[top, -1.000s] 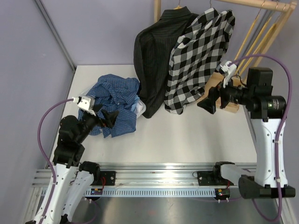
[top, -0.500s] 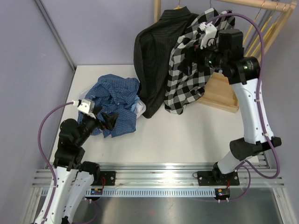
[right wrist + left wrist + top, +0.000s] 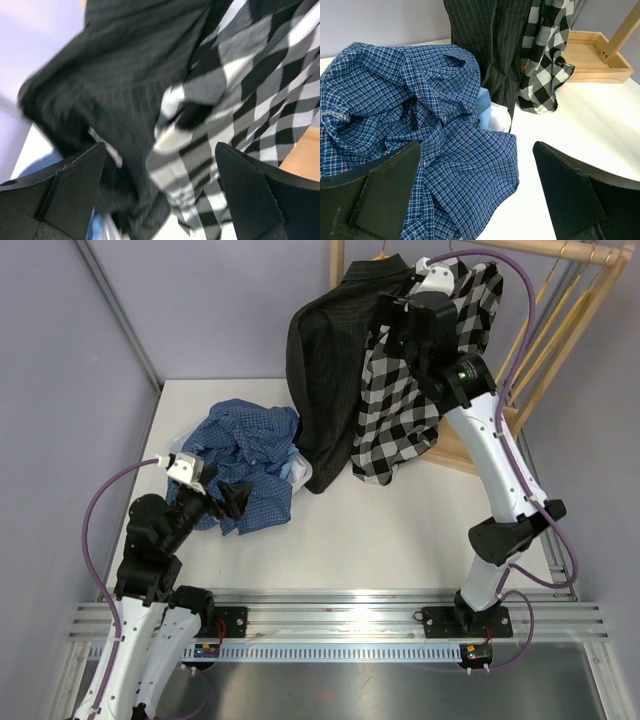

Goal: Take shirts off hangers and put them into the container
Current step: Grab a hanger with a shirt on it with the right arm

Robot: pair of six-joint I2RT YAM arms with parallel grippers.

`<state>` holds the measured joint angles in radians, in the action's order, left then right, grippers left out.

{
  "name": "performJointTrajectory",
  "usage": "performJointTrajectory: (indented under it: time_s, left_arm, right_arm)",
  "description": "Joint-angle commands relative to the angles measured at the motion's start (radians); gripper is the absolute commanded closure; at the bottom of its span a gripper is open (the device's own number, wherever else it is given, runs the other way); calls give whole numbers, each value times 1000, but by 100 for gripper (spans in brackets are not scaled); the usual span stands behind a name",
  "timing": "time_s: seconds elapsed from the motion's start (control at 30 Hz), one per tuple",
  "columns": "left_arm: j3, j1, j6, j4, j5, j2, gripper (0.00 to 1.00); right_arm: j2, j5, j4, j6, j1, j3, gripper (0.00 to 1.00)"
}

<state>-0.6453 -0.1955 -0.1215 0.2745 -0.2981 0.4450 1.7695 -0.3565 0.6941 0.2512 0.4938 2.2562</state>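
We line up on the hanging shirts at 12 o'clock.
Our right gripper (image 3: 397, 328), spread and empty, faces the checked shirt (image 3: 420, 410) beside the pinstriped shirt (image 3: 325, 370). Our left gripper (image 3: 475, 200), also spread, hovers by the heaped blue shirt (image 3: 245, 455) at 9 o'clock. The cloth looks soft, light and floppy, so we judge collar or shoulder the best hold.

1. Upper centre: a black pinstriped shirt (image 3: 325, 370) and a black-and-white check shirt (image 3: 400, 430) hang side by side, touching.
2. The right arm (image 3: 490, 440) reaches up to their upper parts, right jaws spread.
3. Left of centre on the tabletop (image 3: 420, 530), a dark blue check shirt (image 3: 245, 455) lies heaped, with the left jaws wide apart at its lower edge.
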Motion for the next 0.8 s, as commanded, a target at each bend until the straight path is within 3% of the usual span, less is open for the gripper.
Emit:
performJointTrajectory:
  time_s: [0.0,0.27,0.5,0.67,0.77]
  left_arm:
    - [4,5,19,-23,11,0,1]
    - [4,5,20,-23,11,-5,1]
    - [6,5,17,-23,4,-11,1]
    - [7,5,14,-26,2,-15,1]
    - [7,5,13,-27,-1,-17,1]
  right_arm:
    - [97,-260,-67,40,20,78,1]
    - [67,-400,-159,-15,20,-72,1]
    - [-140,-447,-327,-107,15,-366,10]
    - [-243,-398,-346,-101,-64,-461,19]
    - [-274,-284,-320,-69,-121,-486,25]
